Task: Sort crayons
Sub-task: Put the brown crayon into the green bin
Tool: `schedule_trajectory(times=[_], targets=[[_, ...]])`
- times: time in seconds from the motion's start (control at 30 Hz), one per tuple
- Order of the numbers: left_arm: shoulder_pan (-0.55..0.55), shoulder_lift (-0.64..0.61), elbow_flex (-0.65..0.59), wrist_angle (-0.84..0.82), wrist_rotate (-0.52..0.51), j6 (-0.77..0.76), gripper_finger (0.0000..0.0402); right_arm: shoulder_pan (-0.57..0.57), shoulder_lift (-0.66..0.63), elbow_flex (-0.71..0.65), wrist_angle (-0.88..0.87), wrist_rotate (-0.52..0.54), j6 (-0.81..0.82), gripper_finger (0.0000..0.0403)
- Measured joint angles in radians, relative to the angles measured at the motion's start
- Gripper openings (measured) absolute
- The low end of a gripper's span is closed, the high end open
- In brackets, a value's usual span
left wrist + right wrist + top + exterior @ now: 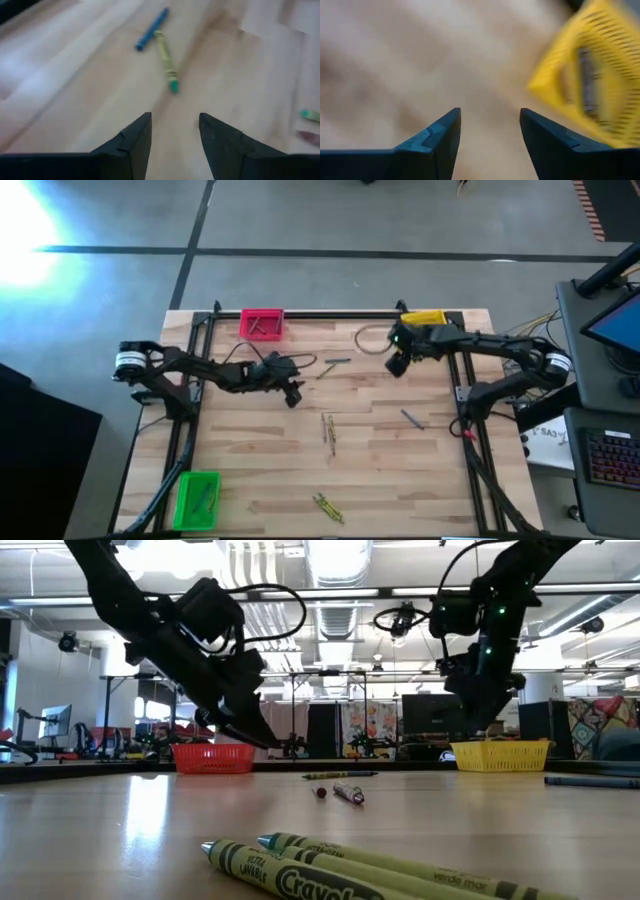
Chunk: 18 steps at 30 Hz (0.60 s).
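Observation:
Crayons lie scattered on the wooden table: a blue one and an olive one [336,364] at the far middle, also in the left wrist view as the blue crayon [152,29] and the olive crayon [166,60]. Several [328,432] lie at the centre, a blue one [411,418] to the right, and olive ones [327,507] near the front edge. My left gripper [292,392] hovers open and empty left of centre, short of the blue and olive pair. My right gripper [397,365] hangs open and empty beside the yellow bin [424,318].
A pink bin [262,324] stands at the far edge with a few crayons inside. A green bin [197,498] sits at the near left corner. A cable loop [372,340] hangs from my right arm near the yellow bin [590,85]. Black frame rails [190,380] run along the table's sides.

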Motion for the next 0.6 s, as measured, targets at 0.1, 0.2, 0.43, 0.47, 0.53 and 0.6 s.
schedule_trajectory(times=[0.1,0.2,0.43,0.47,0.53,0.6], targets=[[-0.036,0.026,-0.001,0.036,0.039,-0.009,0.0141,0.097,0.000,-0.040,0.004,-0.054,0.074,0.0191],[-0.069,0.062,-0.003,0.112,0.106,-0.036,0.0136,0.196,0.000,-0.073,0.003,-0.106,0.140,0.0189],[-0.141,0.116,-0.002,0.224,0.214,0.064,0.0131,0.431,0.000,-0.093,0.043,-0.101,0.281,0.0189],[-0.148,0.123,-0.001,0.223,0.229,0.078,0.0131,0.462,0.000,-0.093,0.046,-0.093,0.301,0.0189],[-0.163,0.139,0.003,0.220,0.235,0.084,0.0131,0.522,0.000,-0.095,0.044,-0.057,0.343,0.0189],[-0.177,0.161,0.011,0.235,0.234,0.091,0.0133,0.577,0.000,-0.099,0.042,-0.005,0.391,0.0189]])
